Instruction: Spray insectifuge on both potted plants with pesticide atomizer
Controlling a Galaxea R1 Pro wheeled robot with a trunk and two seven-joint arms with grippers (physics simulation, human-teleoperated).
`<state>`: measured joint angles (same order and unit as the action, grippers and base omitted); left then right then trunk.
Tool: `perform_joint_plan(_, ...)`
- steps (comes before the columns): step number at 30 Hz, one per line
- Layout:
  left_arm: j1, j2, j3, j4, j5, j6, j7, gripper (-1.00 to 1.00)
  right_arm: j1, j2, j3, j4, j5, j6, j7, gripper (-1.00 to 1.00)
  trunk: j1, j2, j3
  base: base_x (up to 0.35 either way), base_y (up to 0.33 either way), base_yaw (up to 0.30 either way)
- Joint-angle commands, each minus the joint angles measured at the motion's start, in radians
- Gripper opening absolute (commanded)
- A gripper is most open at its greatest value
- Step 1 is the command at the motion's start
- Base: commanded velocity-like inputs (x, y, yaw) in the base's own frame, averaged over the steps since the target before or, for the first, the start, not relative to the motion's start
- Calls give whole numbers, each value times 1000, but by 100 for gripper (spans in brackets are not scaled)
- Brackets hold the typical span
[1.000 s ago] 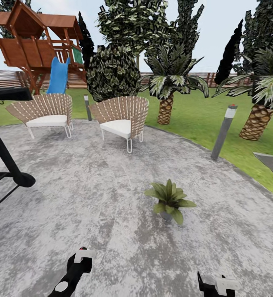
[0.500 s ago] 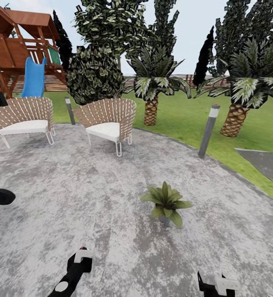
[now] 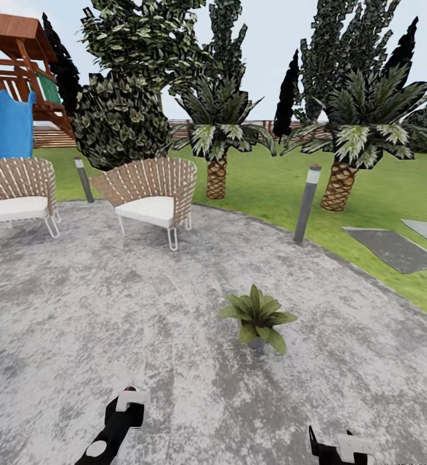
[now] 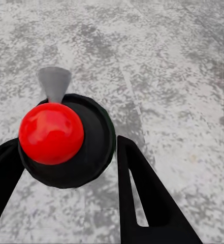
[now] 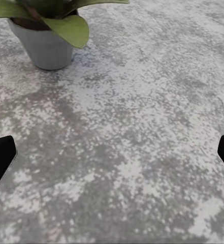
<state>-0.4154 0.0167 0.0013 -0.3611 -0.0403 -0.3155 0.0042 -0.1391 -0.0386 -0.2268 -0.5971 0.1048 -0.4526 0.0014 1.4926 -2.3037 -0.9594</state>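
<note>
Grey paving (image 3: 142, 297) underfoot; left gripper (image 4: 66, 168) clamping atomizer (image 4: 66, 140) ready for spraying, right gripper (image 5: 112, 152) hanging spread and empty, plant (image 3: 257, 316) just ahead of it.

One potted plant (image 3: 257, 316) stands upright on the round grey speckled paving (image 3: 174, 310) of the garden, a low rosette of broad pointed green leaves spreading over a small pot. In the right wrist view the same plant (image 5: 45, 25) shows closer: its pot is pale grey, tapering toward the base, and sits flat on the paving (image 5: 142, 127), with a rounded leaf hanging over the rim. Beyond the paved circle lie green lawn (image 3: 381, 187) and dark stepping stones (image 3: 394, 248), backed by a brown slat fence (image 3: 45, 135).
</note>
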Motion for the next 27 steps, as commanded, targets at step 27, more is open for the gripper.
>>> perform_joint_plan(27,0,0,0,2,-4,-3,0,-100,-1,3,-5,1,11,-3,0,100,0,0,12,57,152,-199)
